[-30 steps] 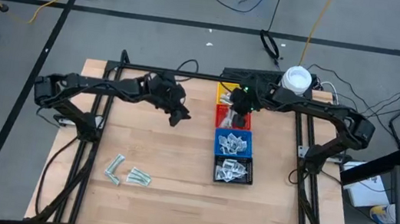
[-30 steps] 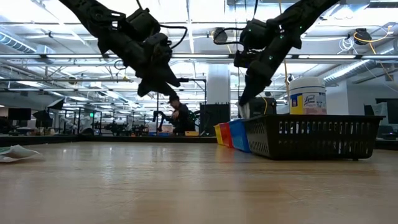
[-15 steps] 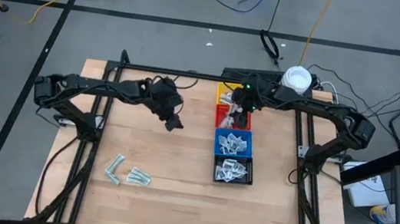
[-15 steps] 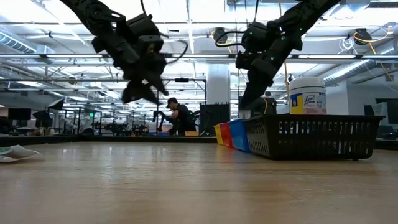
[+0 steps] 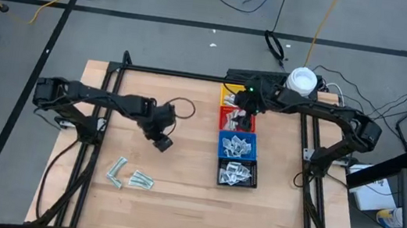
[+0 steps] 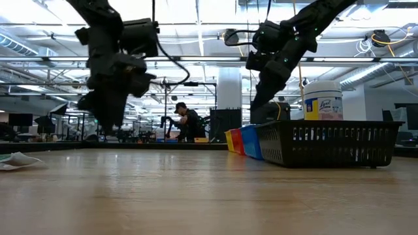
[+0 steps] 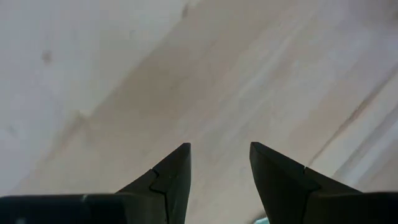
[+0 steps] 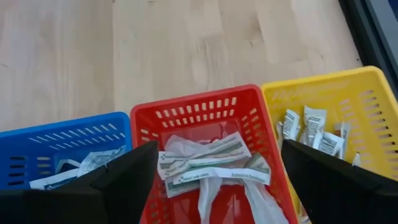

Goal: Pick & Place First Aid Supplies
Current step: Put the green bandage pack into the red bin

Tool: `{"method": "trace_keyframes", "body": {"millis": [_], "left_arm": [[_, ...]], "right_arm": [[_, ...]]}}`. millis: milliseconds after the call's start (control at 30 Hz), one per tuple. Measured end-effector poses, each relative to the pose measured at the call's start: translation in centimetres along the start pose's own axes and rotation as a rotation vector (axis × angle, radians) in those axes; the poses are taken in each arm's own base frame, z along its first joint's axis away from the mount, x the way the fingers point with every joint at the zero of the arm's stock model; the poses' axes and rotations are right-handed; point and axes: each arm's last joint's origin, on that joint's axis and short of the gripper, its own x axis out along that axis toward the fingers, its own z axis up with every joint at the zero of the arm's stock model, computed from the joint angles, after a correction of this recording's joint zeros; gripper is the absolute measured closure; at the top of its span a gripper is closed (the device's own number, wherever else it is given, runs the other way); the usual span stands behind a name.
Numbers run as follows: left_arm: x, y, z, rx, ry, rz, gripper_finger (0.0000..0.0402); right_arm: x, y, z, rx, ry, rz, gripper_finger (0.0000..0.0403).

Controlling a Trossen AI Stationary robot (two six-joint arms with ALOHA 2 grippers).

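Note:
Two or three first aid supplies, pale long wrappers [image 5: 141, 179] and a white packet [image 5: 116, 170], lie flat on the wooden table near its front left; one [image 6: 16, 160] shows at the low view's left edge. My left gripper [image 5: 162, 142] [image 7: 217, 149] hangs open above bare wood, up and to the right of them, with nothing between its fingers. My right gripper [image 5: 244, 118] [image 8: 219, 146] stands wide open above the red bin [image 8: 186, 115], where long wrappers [image 8: 208, 163] lie. More packets fill the yellow [image 8: 323, 93], blue [image 5: 237, 144] and black [image 5: 237, 172] bins.
The four bins stand in a row from far to near at the table's right of centre. A big white jar [image 5: 301, 80] stands behind them at the far right. Bare wood [image 5: 176, 205] lies across the table's middle and front. A person [image 6: 189, 124] sits far off in the room.
My left gripper has swung from the table's far middle toward the near left and come lower, closer to the loose packets. My right gripper has stayed over the red bin and opened; the pale packet seen at its tips a second ago is gone from them.

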Motion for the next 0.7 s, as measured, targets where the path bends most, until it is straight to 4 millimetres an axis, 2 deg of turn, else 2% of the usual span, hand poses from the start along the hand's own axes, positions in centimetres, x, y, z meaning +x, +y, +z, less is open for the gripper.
{"method": "trace_keyframes", "body": {"millis": [267, 500, 700], "left_arm": [[2.6, 0.3, -4.0, -0.133, 0.101, 0.094, 0.0231], [3.0, -0.8, -7.1, -0.166, 0.090, 0.142, 0.0231], [3.0, -0.8, -10.2, -0.215, 0.093, 0.164, 0.0231]], "right_arm": [[0.3, 1.2, 0.3, -0.030, 0.000, 0.026, 0.0066], [0.4, 1.9, 0.5, -0.050, 0.001, 0.042, 0.0069], [0.4, 2.1, 0.6, -0.016, 0.000, 0.047, 0.0069]]}}
